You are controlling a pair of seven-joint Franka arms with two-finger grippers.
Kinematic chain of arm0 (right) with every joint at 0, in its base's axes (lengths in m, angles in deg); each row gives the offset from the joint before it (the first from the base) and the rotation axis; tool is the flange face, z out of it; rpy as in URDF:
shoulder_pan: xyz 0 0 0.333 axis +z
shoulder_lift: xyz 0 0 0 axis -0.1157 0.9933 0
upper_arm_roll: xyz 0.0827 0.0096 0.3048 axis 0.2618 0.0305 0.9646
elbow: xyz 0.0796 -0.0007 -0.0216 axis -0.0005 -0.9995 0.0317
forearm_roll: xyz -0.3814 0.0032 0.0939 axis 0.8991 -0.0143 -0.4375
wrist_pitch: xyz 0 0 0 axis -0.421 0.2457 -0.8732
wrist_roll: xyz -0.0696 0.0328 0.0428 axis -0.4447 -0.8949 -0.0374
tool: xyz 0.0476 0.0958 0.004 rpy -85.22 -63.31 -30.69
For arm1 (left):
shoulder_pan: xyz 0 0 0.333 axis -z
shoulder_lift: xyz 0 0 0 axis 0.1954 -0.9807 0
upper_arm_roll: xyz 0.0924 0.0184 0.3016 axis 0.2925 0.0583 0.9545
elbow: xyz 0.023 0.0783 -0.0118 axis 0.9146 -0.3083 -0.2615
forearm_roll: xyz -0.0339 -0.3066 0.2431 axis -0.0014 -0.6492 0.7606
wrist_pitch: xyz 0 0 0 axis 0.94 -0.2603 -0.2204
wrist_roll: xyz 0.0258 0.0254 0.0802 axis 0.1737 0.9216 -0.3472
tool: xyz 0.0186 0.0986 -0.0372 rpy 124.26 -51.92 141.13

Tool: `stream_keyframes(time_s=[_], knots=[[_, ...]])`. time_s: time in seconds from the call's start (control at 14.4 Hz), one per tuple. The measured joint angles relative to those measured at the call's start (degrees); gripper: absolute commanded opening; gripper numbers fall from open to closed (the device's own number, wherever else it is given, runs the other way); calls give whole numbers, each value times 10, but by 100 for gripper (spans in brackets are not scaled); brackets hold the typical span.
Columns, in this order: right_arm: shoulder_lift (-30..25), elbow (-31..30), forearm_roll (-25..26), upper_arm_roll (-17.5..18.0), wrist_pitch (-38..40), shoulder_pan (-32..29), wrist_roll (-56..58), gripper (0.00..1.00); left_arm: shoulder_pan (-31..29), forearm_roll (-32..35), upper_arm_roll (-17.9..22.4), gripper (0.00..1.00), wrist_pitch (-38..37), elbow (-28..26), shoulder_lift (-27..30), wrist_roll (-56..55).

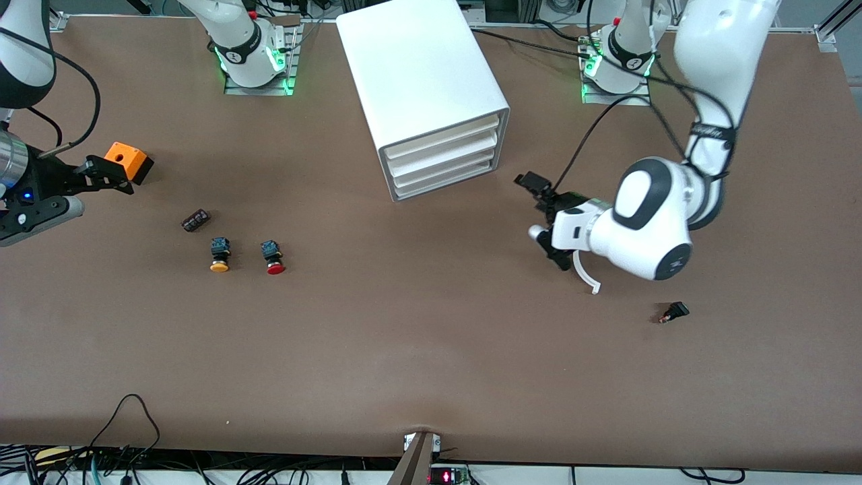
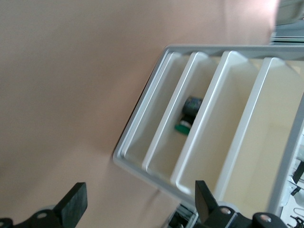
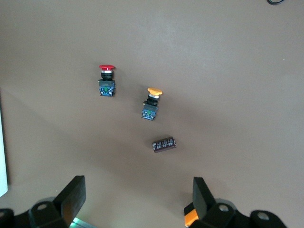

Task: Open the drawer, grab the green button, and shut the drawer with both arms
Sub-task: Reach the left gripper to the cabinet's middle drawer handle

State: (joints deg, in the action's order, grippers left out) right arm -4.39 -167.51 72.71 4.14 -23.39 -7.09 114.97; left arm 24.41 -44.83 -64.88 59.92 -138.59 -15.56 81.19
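Observation:
The white cabinet (image 1: 421, 74) stands at the middle of the table near the arms' bases. All its drawers (image 1: 444, 158) are pushed in. In the left wrist view the green-capped button (image 2: 186, 118) lies inside one of the lower drawers (image 2: 166, 142), seen through the gap over its front. My left gripper (image 1: 541, 221) (image 2: 140, 199) hovers open and holds nothing, beside the drawer fronts toward the left arm's end. My right gripper (image 1: 108, 176) (image 3: 137, 194) hangs open over the right arm's end of the table, next to an orange block (image 1: 129, 162).
A yellow-capped button (image 1: 219, 256) (image 3: 152, 103), a red-capped button (image 1: 273, 259) (image 3: 106, 80) and a dark cylinder (image 1: 196, 220) (image 3: 164, 144) lie toward the right arm's end. A small black part (image 1: 675, 312) lies below the left arm.

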Motion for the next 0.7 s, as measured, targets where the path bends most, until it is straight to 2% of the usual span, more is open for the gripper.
stream_keyframes(time_s=[0.14, 0.35, 0.56, 0.7], knots=[[6, 0, -4, -3, -3, -4, 4, 100, -1, -48, -1, 100, 36, -26, -14, 69], [23, 0, -5, -1, -4, -5, 44, 99, -7, -162, 0, 98, 78, -111, -15, 208], [43, 12, -15, 6, -14, 2, 52, 99, -6, -254, -1, 91, 96, -185, -16, 288], [51, 22, -22, 9, -33, 16, 52, 100, -5, -306, -2, 80, 98, -226, -16, 331]])
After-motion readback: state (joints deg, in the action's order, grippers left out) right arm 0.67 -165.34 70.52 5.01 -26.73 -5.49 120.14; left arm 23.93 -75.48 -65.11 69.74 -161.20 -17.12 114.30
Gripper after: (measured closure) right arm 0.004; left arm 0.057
